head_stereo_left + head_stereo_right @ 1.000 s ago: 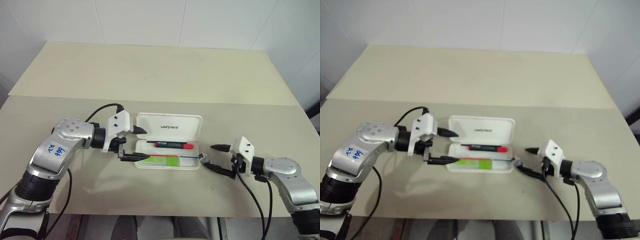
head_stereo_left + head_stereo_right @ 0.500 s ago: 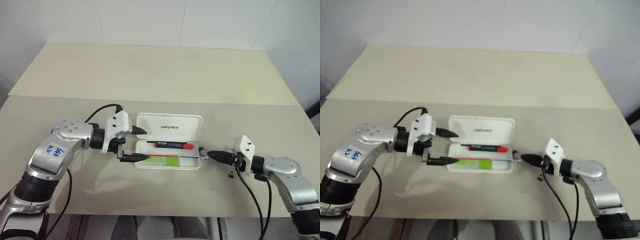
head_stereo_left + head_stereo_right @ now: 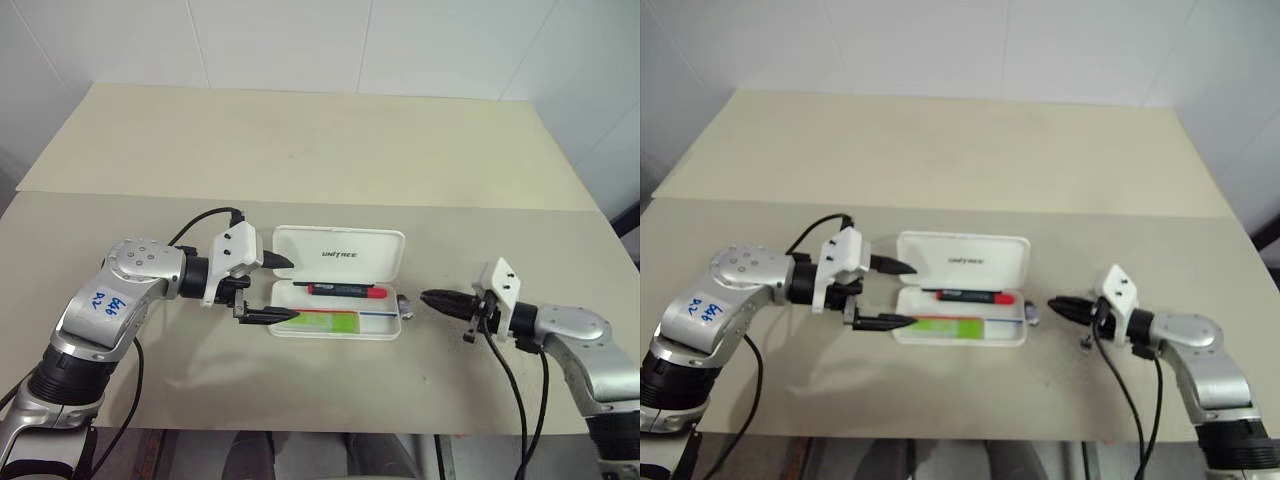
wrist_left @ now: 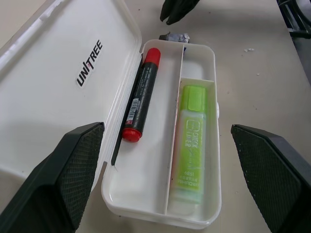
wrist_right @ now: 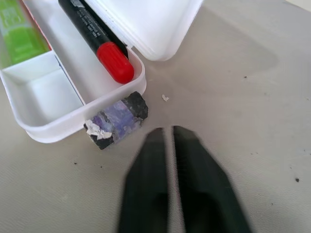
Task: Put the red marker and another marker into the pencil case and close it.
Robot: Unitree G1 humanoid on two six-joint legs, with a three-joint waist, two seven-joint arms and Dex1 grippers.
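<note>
Two markers already lie in the pencil case point(image 4: 194, 58), so we judge that only the closing remains: the red marker point(image 4: 141, 94) rests in the compartment beside the hinge and the lime-green highlighter point(image 4: 190, 141) in the outer one, a thin divider keeping them apart and flat enough for the lid to come down. The lid point(image 3: 340, 254) stands open behind the tray and reads "UNITREE" in dark letters; small print runs along the red marker's barrel and the highlighter's body, too fine for us to read. Our left gripper point(image 3: 281, 289) is spread wide at the case's near end, one finger by the lid and one along the tray's front edge, seemingly placed to steady or fold it. Just ahead of our right gripper point(image 5: 169, 141), whose fingers are pressed nearly together and hold nothing, a stubby worn eraser point(image 5: 116, 120) touches the case's far end. Blue handwriting marks our left arm point(image 3: 108, 298).
</note>
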